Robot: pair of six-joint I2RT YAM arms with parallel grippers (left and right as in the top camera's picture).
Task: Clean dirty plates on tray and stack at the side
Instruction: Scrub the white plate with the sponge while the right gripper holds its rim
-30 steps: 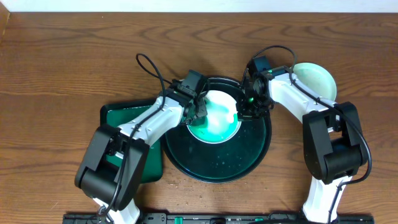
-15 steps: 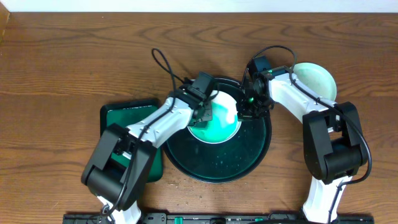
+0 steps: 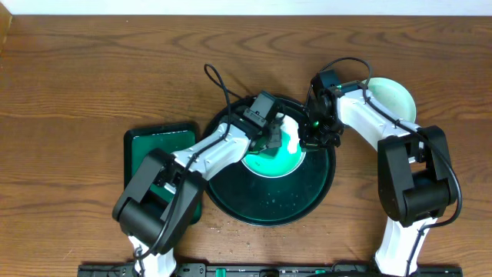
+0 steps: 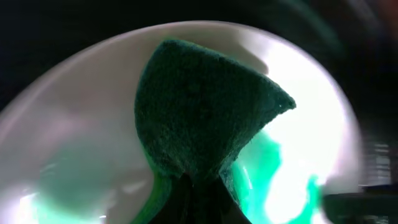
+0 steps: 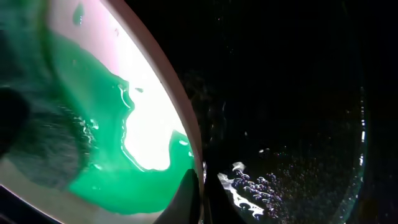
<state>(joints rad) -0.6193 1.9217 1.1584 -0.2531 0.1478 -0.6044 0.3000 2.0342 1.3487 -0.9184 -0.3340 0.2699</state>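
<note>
A: Entry for the left gripper (image 3: pixel 274 143)?

B: Jaws were clamped on a dark green cloth (image 4: pixel 199 118), bunched to a blunt point (the left wrist view was blurred toward its edges). The cloth was pressed down onto the smeared plate (image 3: pixel 293 145), roughly at its middle.

A: Right gripper (image 3: pixel 312 137)?

B: Closed, pinching that same plate's rim on the right-hand side. In the right wrist view the 2 fingers (image 5: pixel 188 198) met at the rim's edge.

A: Plate condition?

B: White, with a wet green pool across the lower half and up toward the rim. A bare white patch showed beside the cloth.

A: Location?

B: It sat inside the round dark tray (image 3: pixel 269 198), in the far half, with its far edge close to the tray's rim. Droplets were scattered on the tray floor.

A: Anything further out?

B: 1 second plate (image 3: pixel 392 96), faintly green-tinted, lay on the wooden table (image 3: pixel 77 77) just outside the tray, by the right arm. A rectangular green tray (image 3: pixel 150 142) lay on the left, touching or nearly touching the round one, partly under the left arm.
</note>
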